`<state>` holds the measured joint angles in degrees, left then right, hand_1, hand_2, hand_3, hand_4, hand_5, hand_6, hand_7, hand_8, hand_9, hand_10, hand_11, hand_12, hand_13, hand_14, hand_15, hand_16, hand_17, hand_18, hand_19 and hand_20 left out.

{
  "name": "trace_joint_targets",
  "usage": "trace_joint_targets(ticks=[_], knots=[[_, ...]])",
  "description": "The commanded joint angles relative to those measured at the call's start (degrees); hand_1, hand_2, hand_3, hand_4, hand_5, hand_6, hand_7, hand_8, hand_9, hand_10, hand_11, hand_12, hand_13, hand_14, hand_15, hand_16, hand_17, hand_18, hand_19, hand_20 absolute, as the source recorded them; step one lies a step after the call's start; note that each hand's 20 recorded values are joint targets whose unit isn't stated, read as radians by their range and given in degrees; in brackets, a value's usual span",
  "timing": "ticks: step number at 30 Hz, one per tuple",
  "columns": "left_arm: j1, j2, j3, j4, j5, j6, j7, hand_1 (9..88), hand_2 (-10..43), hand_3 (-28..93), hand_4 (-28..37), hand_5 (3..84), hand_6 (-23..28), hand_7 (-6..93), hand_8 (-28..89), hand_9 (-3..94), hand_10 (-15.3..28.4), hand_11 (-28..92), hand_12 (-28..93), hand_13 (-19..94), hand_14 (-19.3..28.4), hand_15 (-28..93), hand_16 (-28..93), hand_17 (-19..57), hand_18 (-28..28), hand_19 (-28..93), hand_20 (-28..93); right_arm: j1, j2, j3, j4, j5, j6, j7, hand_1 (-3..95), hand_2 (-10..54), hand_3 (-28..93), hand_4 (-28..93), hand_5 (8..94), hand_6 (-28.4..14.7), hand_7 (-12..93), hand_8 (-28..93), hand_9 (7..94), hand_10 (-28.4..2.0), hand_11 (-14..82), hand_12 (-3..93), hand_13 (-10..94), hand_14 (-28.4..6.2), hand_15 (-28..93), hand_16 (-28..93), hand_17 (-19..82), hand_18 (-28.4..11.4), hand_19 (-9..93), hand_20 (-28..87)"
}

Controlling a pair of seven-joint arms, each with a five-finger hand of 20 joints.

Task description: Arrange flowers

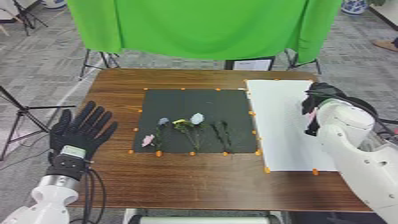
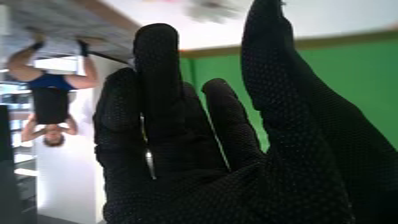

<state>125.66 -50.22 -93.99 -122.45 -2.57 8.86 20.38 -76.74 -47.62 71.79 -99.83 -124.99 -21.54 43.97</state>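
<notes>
My right hand [image 1: 322, 94] is over the white sheet [image 1: 280, 120], near its right edge, with a bit of pink [image 1: 311, 115] beside it that I cannot make out fully. In the right wrist view the same hand [image 2: 191, 185] is open, fingers extended and nothing seen in them. On the black mat [image 1: 182, 102] lie a pink flower [image 1: 147, 140], a purple flower [image 1: 163, 121], a yellow flower [image 1: 180, 121], a pale blue-white flower [image 1: 197, 118] and dark green stems [image 1: 222, 135]. Left of the mat, my left hand [image 1: 75, 132] is open, palm up.
Orange markers line the mat and the sheet on the brown wooden table [image 1: 191, 180]. Beyond the far edge hangs a green cloth [image 1: 204, 27] on stands. A tripod [image 1: 31, 117] stands on the floor at the left.
</notes>
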Motion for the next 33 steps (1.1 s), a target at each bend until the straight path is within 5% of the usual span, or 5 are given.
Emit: trace_joint_targets(ticks=[1, 3, 8, 25, 33], knots=[[0.77, -0.58, -0.42, -0.58, -0.28, -0.49, -1.3, 29.2, 11.4, 71, -28.3, 39.5, 10.1, 16.9, -9, 31.3, 16.5, 22, 12, 23, 16.2, 34, -6, -6.7, 14.9, 33, 7, 1.7, 0.88, 1.24, 3.5, 4.31, -6.0, 2.03, 51.1, -9.5, 77, -28, 37.9, -9.5, 9, -10, 35.9, -15.7, 9.7, 9.2, 59, -12.2, 52, 26, 32, -24.5, 81, 37], [0.79, -0.59, -0.36, -0.7, -0.2, -0.57, -1.28, 28.8, 11.6, 70, -28.3, 39.5, 10.0, 16.8, -9, 31.3, 16.6, 22, 12, 23, 16.2, 34, -6, -6.8, 14.9, 33, 7, 1.63, 0.66, 0.81, 5.15, 3.77, -7.7, 0.11, 51.9, -9.5, 75, -28, 38.1, -10.2, 9, -10, 37.3, -16.1, 9.8, 9.3, 59, -12.0, 52, 26, 32, -24.4, 81, 37], [-0.69, 0.83, 2.15, -1.73, 1.17, 3.91, 5.43, 28.6, 12.3, 71, -28.3, 40.7, 9.7, 17.9, -9, 33.0, 16.4, 22, 12, 24, 15.9, 34, -6, -6.5, 15.3, 33, 7, 2.44, -1.1, 1.81, 7.67, 9.84, -15.64, 1.96, 58.0, -9.5, 69, -28, 36.3, -10.9, 8, -10, 37.5, -15.1, 9.6, 9.0, 59, -9.6, 47, 31, 31, -23.9, 80, 37], [-0.46, 0.64, 1.81, -1.97, -0.2, 4.29, 3.12, 28.4, 13.3, 71, -28.3, 41.9, 10.0, 18.4, -10, 34.1, 16.6, 24, 11, 25, 15.9, 35, -7, -6.2, 15.2, 34, 8, -4.44, -0.81, 1.56, 5.8, 6.37, 1.7, 0.42, 60.9, -4.1, 64, -28, 75.4, 1.6, 22, 1, 84.2, -7.8, 7.8, 31.9, 73, -7.3, 35, 39, 34, -21.6, 79, 42], [-0.46, 0.14, 1.49, -1.83, -0.15, 4.06, 2.23, 28.5, 13.6, 71, -28.3, 41.9, 10.1, 18.3, -10, 34.1, 16.8, 24, 11, 25, 16.0, 35, -7, -6.4, 15.3, 34, 7, -8.47, 1.63, 2.83, -4.31, 0.39, 12.91, 0.87, 60.0, -6.1, 67, -28, 77.4, 1.3, 23, 3, 86.5, -7.8, 7.4, 33.5, 74, -6.9, 34, 40, 35, -21.9, 80, 42]])
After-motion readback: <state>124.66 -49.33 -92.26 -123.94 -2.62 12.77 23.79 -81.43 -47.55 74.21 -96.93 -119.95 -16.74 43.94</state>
